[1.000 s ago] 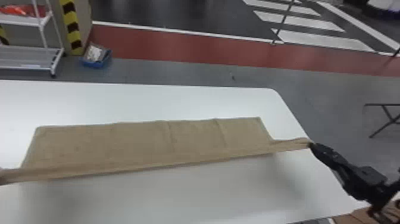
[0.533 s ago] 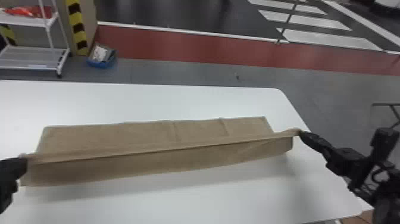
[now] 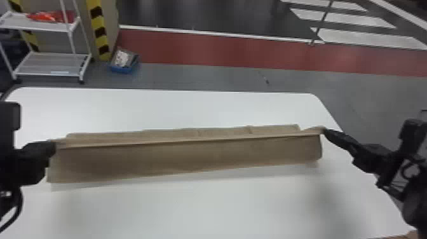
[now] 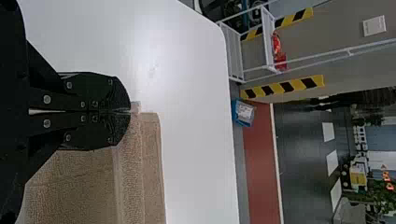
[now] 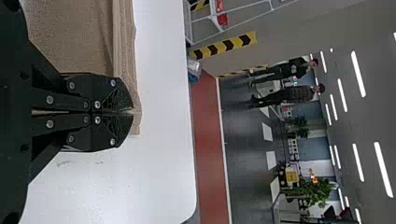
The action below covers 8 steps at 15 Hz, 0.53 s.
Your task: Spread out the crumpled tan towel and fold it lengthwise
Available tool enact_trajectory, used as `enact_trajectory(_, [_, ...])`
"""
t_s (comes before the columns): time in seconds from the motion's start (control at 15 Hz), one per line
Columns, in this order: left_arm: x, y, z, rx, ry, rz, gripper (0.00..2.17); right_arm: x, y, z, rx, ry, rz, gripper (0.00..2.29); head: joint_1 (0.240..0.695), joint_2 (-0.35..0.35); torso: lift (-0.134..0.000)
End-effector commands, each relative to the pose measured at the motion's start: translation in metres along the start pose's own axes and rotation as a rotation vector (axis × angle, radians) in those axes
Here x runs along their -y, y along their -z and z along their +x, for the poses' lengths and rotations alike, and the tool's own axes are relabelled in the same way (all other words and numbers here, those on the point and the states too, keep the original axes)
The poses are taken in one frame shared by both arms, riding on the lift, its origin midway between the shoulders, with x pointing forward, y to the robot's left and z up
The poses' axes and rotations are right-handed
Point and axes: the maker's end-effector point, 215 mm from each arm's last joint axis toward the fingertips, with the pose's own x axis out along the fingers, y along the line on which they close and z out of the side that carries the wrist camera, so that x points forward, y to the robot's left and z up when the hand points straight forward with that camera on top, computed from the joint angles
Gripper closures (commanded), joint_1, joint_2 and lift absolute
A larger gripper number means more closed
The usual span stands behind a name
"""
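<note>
In the head view the tan towel (image 3: 187, 155) stretches across the table, its near part raised and hanging as a long flap over the rest, which lies behind it. My left gripper (image 3: 52, 144) is at the raised edge's left corner, and my right gripper (image 3: 323, 131) at its right corner. The left wrist view has my left gripper (image 4: 130, 111) shut on a corner of the towel (image 4: 74, 186). Pressed together, the fingers of my right gripper (image 5: 132, 112) pinch the other corner of the towel (image 5: 70, 39) in the right wrist view.
The white table (image 3: 203, 209) extends in front of the towel and behind it. Beyond its far edge stand a white rack (image 3: 50, 66) and a small blue bin (image 3: 124, 65) on the floor.
Both grippers have carried the towel's near edge away from the robot. The left one has come into the head view, and less of the flat part behind the raised edge shows.
</note>
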Motion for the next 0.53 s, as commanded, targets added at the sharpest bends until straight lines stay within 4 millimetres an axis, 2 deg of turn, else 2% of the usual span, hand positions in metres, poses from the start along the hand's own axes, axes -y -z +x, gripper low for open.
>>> enact_trajectory(0.0, [0.01, 0.003, 0.015, -0.023, 0.011, 0.011, 1.69, 0.002, 0.008, 0.016, -0.021, 0.011, 0.006, 1.64, 0.695, -0.166, -0.124])
enact_trajectory(0.2, [0.018, 0.004, 0.029, -0.032, 0.014, 0.007, 1.69, -0.009, 0.015, 0.031, -0.033, -0.006, -0.016, 1.64, 0.695, -0.164, -0.124])
enact_trajectory(0.47, [0.017, 0.0, 0.038, -0.019, 0.0, 0.006, 1.69, -0.002, 0.009, 0.041, -0.012, 0.014, -0.023, 1.64, 0.695, -0.153, -0.124])
